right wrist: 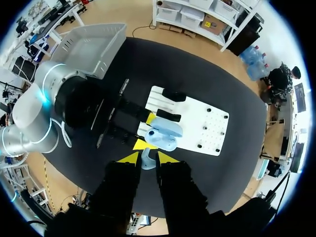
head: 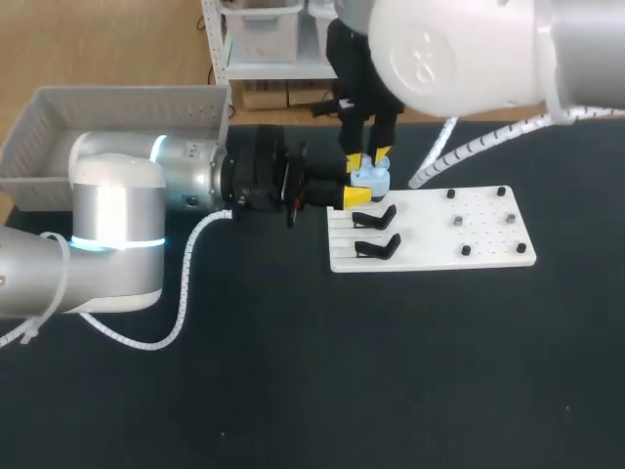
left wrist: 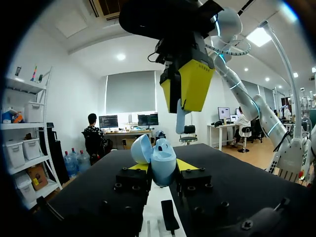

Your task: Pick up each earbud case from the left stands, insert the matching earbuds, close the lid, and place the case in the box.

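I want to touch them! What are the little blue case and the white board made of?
The blue case looks like smooth plastic, a bit shiny: rounded moulded shape, soft highlights. The white board looks flat, stiff and matte, maybe plastic or painted; I cannot tell which.

Work table (head: 293, 391): black top, matte, seen in all three views.

Floor (head: 107, 44): light wood boards, visible past the table's far edge.

White shelving unit (head: 269, 59): stands on that floor behind the table and carries pale storage bins (head: 262, 15).

Wall (left wrist: 74, 98): plain white. Grey roller blind (left wrist: 131, 94) fully drawn over the window.

Ceiling (left wrist: 143, 47): white, with a round recessed lamp (left wrist: 121, 57) and a bright panel light (left wrist: 260, 37), both lit.

Side rack (left wrist: 24, 128): white, holds bins; water bottles (left wrist: 79, 160) stand at its foot.

Desks (left wrist: 123, 132) below the blind carry monitors (left wrist: 108, 121).
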Action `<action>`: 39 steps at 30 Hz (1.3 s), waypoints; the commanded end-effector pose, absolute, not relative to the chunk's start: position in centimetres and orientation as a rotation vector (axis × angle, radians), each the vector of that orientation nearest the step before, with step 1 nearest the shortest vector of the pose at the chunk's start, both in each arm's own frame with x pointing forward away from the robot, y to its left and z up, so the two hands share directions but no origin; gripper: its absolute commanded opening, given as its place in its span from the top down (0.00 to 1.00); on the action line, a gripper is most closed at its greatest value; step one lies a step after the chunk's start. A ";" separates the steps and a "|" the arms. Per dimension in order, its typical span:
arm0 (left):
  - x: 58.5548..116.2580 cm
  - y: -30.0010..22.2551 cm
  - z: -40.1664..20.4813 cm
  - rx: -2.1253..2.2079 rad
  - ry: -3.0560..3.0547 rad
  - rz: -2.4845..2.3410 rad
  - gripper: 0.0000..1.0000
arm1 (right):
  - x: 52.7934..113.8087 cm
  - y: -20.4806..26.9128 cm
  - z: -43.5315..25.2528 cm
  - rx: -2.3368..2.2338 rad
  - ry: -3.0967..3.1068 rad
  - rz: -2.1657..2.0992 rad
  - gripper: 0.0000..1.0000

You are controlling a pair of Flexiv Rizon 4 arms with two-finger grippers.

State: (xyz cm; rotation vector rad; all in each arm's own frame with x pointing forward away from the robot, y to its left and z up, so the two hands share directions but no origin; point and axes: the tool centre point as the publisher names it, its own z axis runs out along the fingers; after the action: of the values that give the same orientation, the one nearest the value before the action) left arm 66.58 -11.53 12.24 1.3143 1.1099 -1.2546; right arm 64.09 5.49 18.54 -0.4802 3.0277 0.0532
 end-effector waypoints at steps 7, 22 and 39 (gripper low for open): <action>66.5 -11.5 12.1 1.311 1.107 -1.251 1.00 | 64.5 5.9 17.5 -0.470 3.050 0.038 1.00; 66.5 -11.5 12.1 1.311 1.107 -1.251 1.00 | 65.1 5.7 16.8 -0.443 3.065 0.033 1.00; 66.5 -11.5 12.1 1.311 1.107 -1.251 1.00 | 65.7 5.6 16.5 -0.410 3.068 0.034 1.00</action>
State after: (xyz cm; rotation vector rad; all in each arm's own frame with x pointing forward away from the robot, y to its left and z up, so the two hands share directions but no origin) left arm 66.57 -11.53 12.24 1.3143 1.1098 -1.2546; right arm 65.62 5.60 16.59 -0.4118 3.0682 0.0342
